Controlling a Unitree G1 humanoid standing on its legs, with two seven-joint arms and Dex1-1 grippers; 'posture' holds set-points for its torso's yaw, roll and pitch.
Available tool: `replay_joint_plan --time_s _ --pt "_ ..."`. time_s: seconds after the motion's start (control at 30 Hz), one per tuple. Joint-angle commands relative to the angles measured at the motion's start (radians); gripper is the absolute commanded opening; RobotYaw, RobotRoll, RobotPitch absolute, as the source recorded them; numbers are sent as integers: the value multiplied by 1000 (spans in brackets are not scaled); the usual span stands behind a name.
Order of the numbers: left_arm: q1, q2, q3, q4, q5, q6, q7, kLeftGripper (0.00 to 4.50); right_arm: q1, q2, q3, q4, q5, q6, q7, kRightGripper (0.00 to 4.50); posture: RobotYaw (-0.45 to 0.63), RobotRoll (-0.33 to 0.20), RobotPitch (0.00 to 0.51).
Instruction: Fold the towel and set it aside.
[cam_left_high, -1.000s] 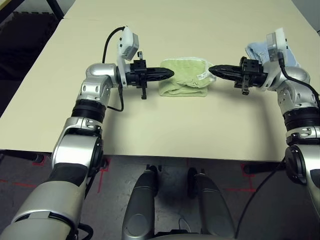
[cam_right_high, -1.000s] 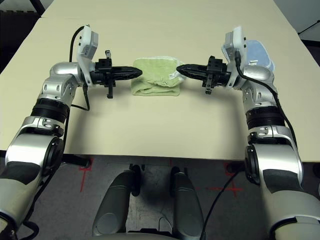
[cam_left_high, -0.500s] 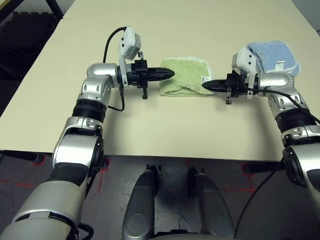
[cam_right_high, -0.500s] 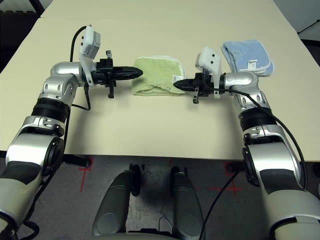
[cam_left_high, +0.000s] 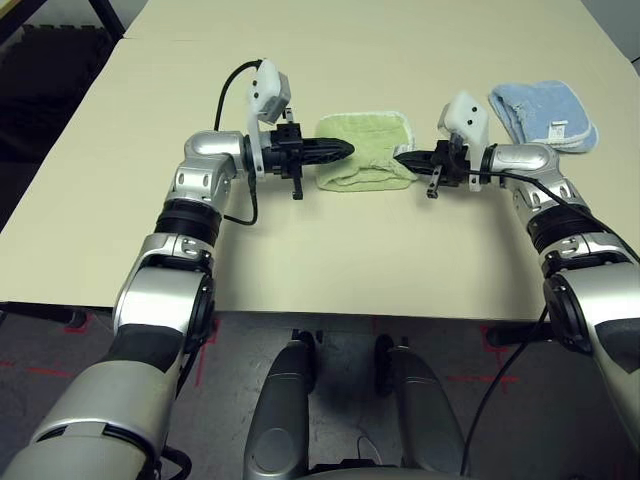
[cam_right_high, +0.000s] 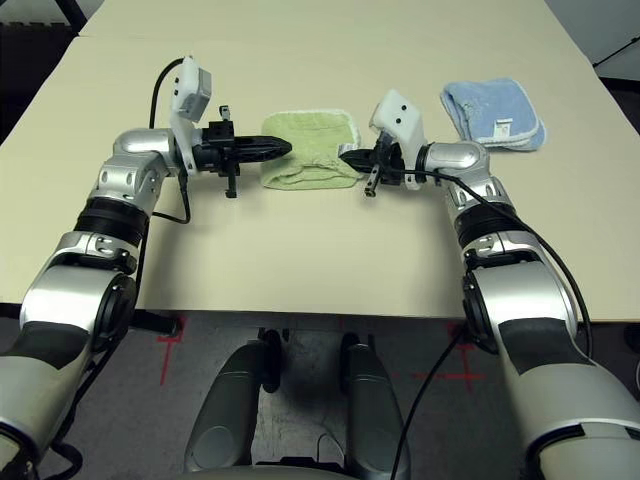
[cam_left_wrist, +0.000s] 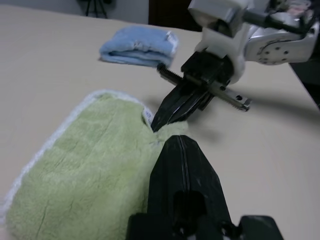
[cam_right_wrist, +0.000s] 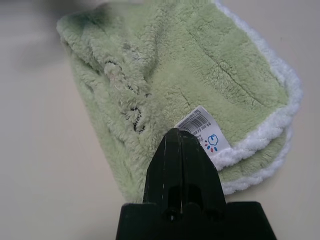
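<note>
towel (cam_left_high: 365, 150): one, green, folded, upper centre of the table (cam_left_high: 300, 250), long axis left-right | left gripper (cam_left_high: 345, 151): pressed together, empty, tip over towel's left end | right gripper (cam_left_high: 398, 156): pressed together, empty, tip at its right end by the label | blue towel (cam_left_high: 545, 115): one, upper right, well apart

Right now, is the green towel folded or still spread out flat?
Folded. The green towel lies on the table as a compact bundle, with two white scalloped edges stacked at one end.
</note>
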Motion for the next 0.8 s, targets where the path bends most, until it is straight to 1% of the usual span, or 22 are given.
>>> replay_joint_plan --time_s 0.03,0.27,0.43,0.67,0.8 --pt "-18 -12 -21 94 71 -57 60 16 2 -1 -4 14 -8 -16 2 0 63 0 253" --pt "-16 0 -30 170 134 -98 45 16 11 -5 -7 6 -5 -18 6 0 45 0 251" --pt "1 16 -31 200 176 -110 81 16 29 -2 -2 12 -11 -30 2 0 45 0 248" --pt "20 20 -24 216 199 -110 110 16 73 26 7 49 -31 -35 -61 0 45 0 241" --pt "19 29 -22 220 202 -117 108 16 65 24 -13 43 -12 -33 -58 0 47 0 240"
